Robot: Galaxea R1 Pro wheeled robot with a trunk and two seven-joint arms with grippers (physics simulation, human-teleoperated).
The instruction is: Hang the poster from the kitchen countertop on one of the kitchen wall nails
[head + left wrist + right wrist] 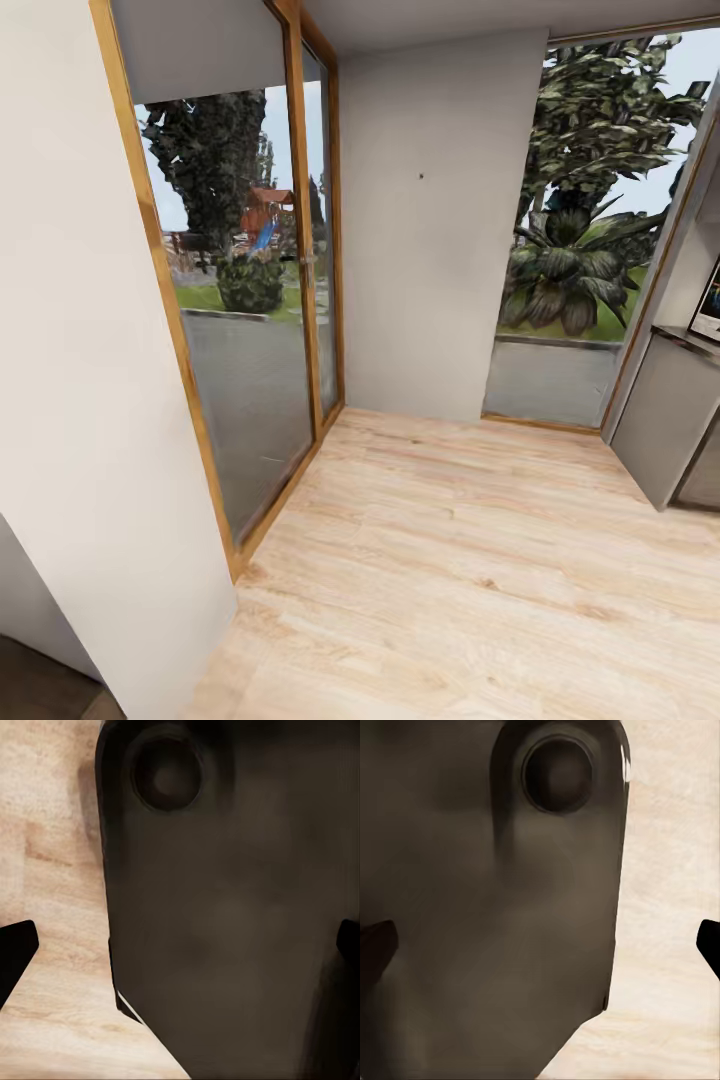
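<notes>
A tiny dark wall nail (pixel 421 176) sits as a speck on the pale grey wall straight ahead, between two windows. At the far right edge, a sliver of the poster (pixel 711 301) with its black border stands on the end of the kitchen countertop (pixel 684 339), above a grey cabinet. In the left wrist view, my left gripper (pixel 180 949) is open, its dark fingertips (pixel 15 954) wide apart over wooden floor and a dark part of my own body. My right gripper (pixel 540 945) is open too, with one fingertip (pixel 709 943) at the frame's edge and nothing held.
A pale wall (pixel 80 400) juts in close on the left, next to a tall wood-framed glass door (pixel 250 330). Light wooden floor (pixel 450 560) stretches ahead to the nail wall. The grey cabinet (pixel 660 415) stands at the right.
</notes>
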